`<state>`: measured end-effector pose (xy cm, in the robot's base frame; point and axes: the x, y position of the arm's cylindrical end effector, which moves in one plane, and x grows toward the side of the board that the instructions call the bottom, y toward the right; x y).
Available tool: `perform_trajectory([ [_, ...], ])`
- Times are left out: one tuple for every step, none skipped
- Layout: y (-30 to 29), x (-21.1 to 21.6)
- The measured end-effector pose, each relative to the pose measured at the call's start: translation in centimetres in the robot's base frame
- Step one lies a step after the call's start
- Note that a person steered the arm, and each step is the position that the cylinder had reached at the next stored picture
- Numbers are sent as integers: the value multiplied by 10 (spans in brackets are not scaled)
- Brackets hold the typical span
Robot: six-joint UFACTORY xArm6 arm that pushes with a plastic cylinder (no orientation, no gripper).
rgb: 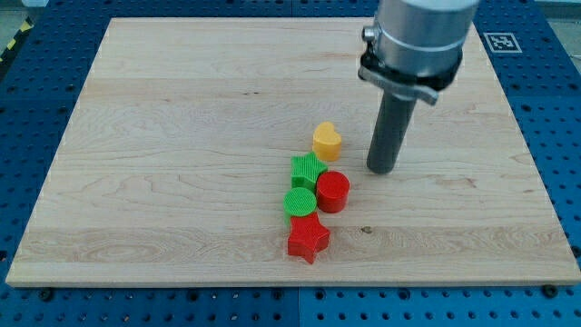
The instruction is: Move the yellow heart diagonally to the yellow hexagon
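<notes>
A pale wooden board (182, 163) is laid on a blue perforated bench (36, 309). Near its centre a yellow heart (327, 142) is seen, with a green block (308, 170) touching it at seven o'clock. A red cylinder (333, 192), a green cylinder (300, 202) and a red star (308, 239) are clustered below, towards six o'clock.
</notes>
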<state>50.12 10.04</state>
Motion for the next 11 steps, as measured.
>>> perform_trajectory([
  [-31, -6],
  [-60, -63],
  [-79, -124],
  [-80, -115],
  [-80, -78],
  [-110, -68],
  [-136, -97],
  [-101, -152],
  [-79, -161],
  [-87, -139],
  [-75, -127],
])
